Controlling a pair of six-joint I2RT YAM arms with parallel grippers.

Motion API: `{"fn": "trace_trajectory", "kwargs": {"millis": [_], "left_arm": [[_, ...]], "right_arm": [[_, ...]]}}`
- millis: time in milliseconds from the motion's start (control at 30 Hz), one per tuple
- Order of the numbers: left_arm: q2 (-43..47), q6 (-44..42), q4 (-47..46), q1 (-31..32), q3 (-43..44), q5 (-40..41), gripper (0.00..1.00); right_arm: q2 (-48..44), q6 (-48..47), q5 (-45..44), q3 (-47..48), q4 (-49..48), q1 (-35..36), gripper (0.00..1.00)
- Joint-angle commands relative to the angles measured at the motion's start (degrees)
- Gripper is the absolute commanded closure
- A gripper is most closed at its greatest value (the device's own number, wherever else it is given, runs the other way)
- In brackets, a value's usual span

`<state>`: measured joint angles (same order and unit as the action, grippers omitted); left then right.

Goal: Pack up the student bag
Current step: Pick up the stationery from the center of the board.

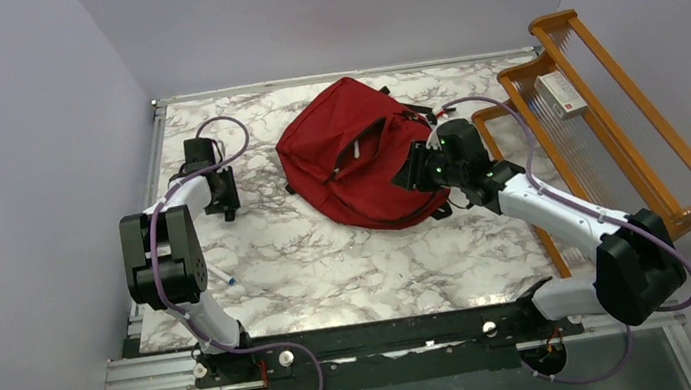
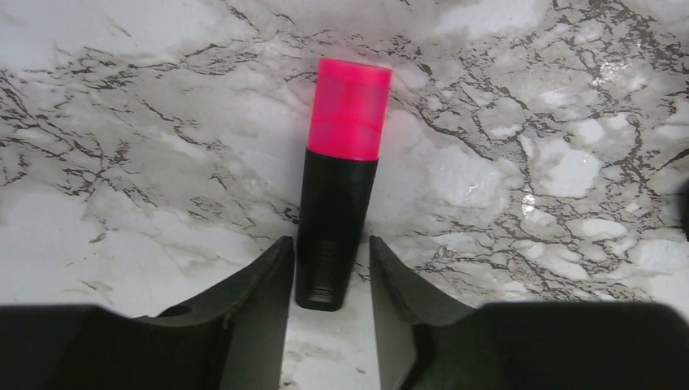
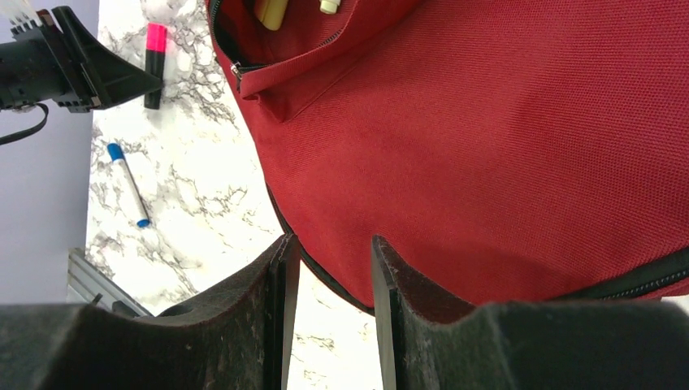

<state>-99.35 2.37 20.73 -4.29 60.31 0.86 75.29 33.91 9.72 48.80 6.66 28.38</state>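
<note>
**Red bag lies gaping at the far middle of the table, one arm on each side of it**

The large red fabric backpack with black zips (image 1: 352, 159) lies flat on the white marble-patterned table (image 1: 331, 267), far of centre. Its zip mouth is agape.

The left gripper (image 2: 330, 240) is well to the bag's left, low over the table. Its jaws are apart and closely flank the black end of a stubby black highlighter with a pink cap (image 2: 337, 187), which lies flat. A sliver of marble shows between the marker and the right-hand finger, so no clamp is visible.

The right gripper (image 3: 331, 238) is at the bag's right-hand edge. Its jaws are parted, and red cloth, the black zip edge and bare marble show through the gap. Nothing is seen pinched.

A thin white pen with a blue cap (image 3: 130, 185) lies on the marble nearer the arm bases than the highlighter, apart from both grippers.

Off the table's right side an orange-brown wooden rack (image 1: 552, 19) leans, with a small white box with a red mark (image 1: 560, 94) resting on it.

By count there are:
- one bag
- one highlighter
- one pen
- one rack
- one box
- two arms

In the right wrist view, two pale yellowish items (image 3: 272, 10) show inside the bag's mouth. They are cut off by the frame, so I cannot tell what they are.
</note>
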Motion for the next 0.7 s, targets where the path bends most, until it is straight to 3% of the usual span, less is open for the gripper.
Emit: {"fn": "trace_trajectory", "kwargs": {"millis": [0,333,533,667], "left_arm": [[0.6,-0.2,0.8,-0.4,-0.5,-3.1,0.64],[2.2,0.4,1.0,0.3,-0.5,-6.9,0.77],[9.0,2.8,0.8,5.0,-0.2,-10.1,0.78],[14.1,4.3,0.1,11.3,0.6,-11.5,0.78]], "right_arm": [[-1.6,1.2,1.2,-1.0,0.2,-0.5,0.58],[-2.9,1.9,0.4,-1.9,0.6,-0.5,0.58],[-3.3,3.5,-0.7,-2.2,0.2,-0.5,0.58],[-4.0,6.4,-1.2,-2.4,-1.5,-0.5,0.58]]}}
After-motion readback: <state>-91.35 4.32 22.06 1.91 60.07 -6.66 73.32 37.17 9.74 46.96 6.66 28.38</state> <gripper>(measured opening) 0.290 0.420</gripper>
